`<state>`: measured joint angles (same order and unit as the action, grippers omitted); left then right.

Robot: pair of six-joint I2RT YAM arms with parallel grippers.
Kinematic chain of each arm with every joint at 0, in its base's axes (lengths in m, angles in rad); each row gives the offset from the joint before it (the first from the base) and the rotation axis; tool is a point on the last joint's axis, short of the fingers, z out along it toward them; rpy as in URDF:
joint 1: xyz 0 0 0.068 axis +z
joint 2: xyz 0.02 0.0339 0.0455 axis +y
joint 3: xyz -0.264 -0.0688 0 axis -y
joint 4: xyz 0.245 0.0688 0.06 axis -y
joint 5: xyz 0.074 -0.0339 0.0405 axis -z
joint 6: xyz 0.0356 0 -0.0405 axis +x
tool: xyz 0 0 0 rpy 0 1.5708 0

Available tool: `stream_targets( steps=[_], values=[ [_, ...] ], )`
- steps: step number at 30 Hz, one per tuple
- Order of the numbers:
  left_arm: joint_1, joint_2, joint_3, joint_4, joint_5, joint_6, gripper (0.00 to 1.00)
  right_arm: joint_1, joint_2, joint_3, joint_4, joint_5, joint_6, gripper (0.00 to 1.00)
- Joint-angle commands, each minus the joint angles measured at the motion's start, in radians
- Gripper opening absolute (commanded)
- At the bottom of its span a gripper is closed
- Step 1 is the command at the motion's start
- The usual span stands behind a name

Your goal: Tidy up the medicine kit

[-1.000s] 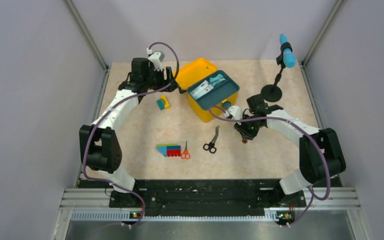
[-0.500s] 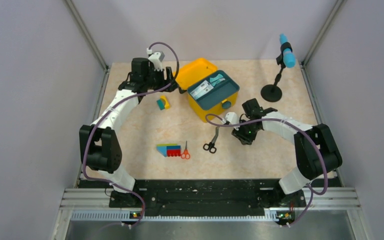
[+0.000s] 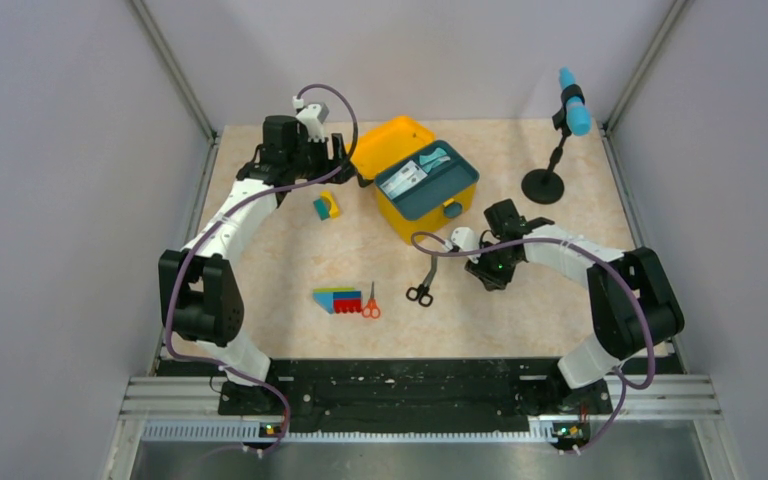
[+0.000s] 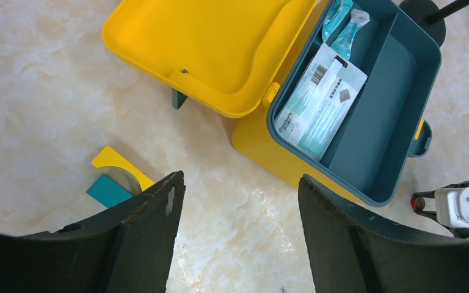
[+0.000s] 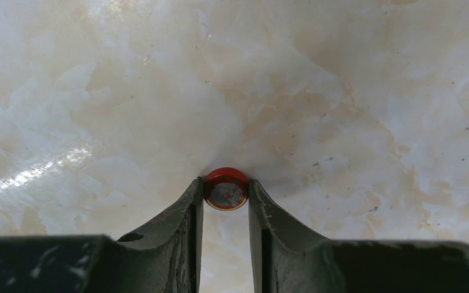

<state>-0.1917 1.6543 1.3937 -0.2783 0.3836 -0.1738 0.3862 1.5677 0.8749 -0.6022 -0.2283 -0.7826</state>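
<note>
- medicine kit (image 3: pixel 400 150) (image 4: pixel 207 55): yellow box at far-middle of table (image 3: pixel 520 310), lid open and laid back toward l side.
- teal tray (image 3: pixel 428 180) (image 4: pixel 372 116) sits in the box top. white packet (image 4: pixel 320 101) lies in its long compartment w/ a barcode and a small grey diamond mark; fine print too small to read. two teal sachets (image 4: pixel 344 23) lie at that compartment's end.
- left gripper (image 3: pixel 338 158) (image 4: pixel 241 183): jaws spread wide, nothing btwn them, above bare table just beside the lid.
- right gripper (image 3: pixel 490 272) (image 5: pixel 226 190): jaws narrow, pinched on a small red round piece (image 5: pixel 226 188), both fingers touching it. can't tell if it's off the table. no label readable on it.
- yellow-teal block (image 3: pixel 326 206) (image 4: pixel 119 177) lies near the lid.
</note>
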Motion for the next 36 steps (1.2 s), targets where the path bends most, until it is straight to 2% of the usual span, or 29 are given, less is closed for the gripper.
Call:
stream_targets(
  steps=[1, 9, 14, 21, 30, 36],
  values=[
    [0.000, -0.005, 0.021, 0.032, -0.005, -0.003, 0.73, 0.010, 0.013, -0.013, 0.009, 0.038, -0.015, 0.24],
    [0.000, -0.005, 0.021, 0.032, -0.005, -0.003, 0.73, 0.011, -0.068, 0.259, -0.149, -0.126, 0.040, 0.19],
    [0.000, -0.005, 0.021, 0.032, -0.005, -0.003, 0.73, 0.012, -0.034, 0.467, -0.146, -0.198, 0.122, 0.18],
    [0.000, -0.014, 0.015, 0.029, -0.016, 0.010, 0.73, 0.010, 0.122, 0.737, -0.013, -0.199, 0.231, 0.16],
    [0.005, -0.051, 0.013, 0.002, -0.032, 0.058, 0.73, 0.010, 0.495, 1.162, -0.004, -0.181, 0.217, 0.15],
    [0.026, -0.077, 0.012, -0.017, -0.058, 0.102, 0.74, 0.010, 0.617, 1.325, -0.089, -0.143, 0.223, 0.29]
  ],
)
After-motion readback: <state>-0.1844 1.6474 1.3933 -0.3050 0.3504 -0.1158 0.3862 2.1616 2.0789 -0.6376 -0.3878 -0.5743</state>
